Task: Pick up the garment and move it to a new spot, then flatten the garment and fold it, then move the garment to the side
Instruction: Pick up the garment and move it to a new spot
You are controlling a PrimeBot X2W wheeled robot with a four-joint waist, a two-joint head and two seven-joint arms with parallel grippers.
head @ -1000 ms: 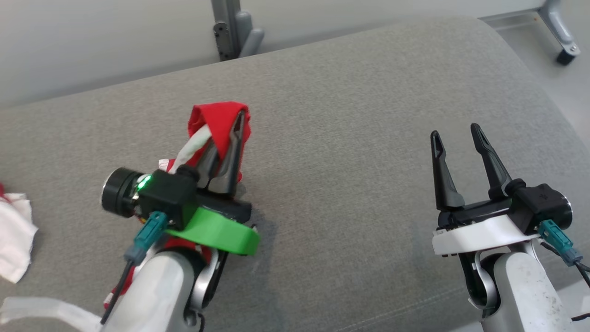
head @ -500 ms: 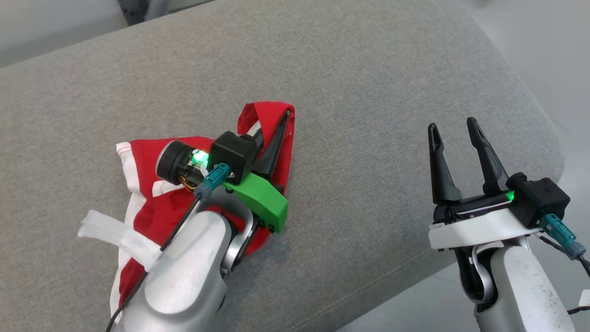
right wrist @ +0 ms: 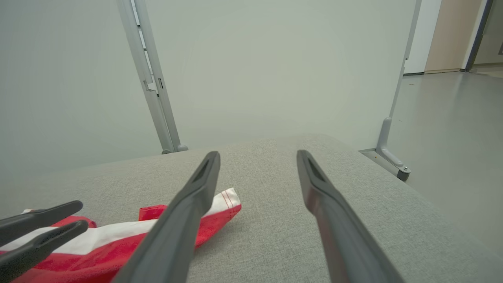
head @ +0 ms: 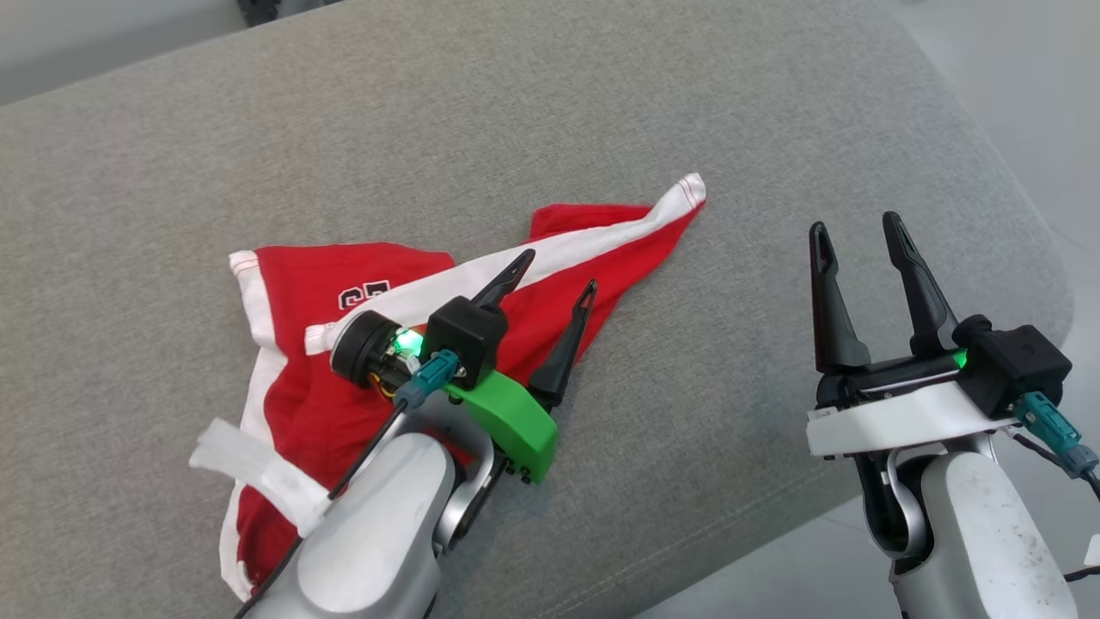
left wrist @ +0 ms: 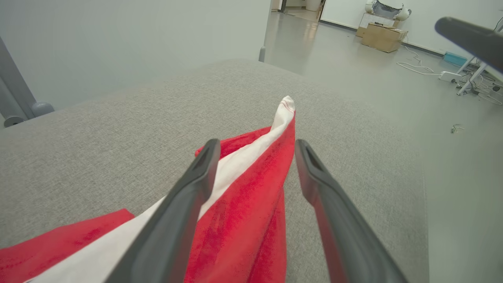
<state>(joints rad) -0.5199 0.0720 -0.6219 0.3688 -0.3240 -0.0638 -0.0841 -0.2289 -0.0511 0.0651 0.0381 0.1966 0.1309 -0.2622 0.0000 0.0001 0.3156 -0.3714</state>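
The garment is a red piece with white trim and a dark print, lying crumpled on the grey cushion. One white-edged corner reaches toward the upper right. My left gripper hovers over the cloth's middle, fingers spread wide and nothing between them. In the left wrist view the garment lies under and between the parted fingers. My right gripper stands open over bare cushion to the right of the cloth. The right wrist view has the garment at lower left beside the left gripper.
The cushion's rounded right edge drops to the pale floor close to my right arm. A grey wall and metal frame posts stand behind. Far off on the floor are a cardboard box and cables.
My left gripper went from shut on the garment to open. The cloth dropped and spread out, its white-trimmed corner now stretched to the upper right. The camera shifted earlier.
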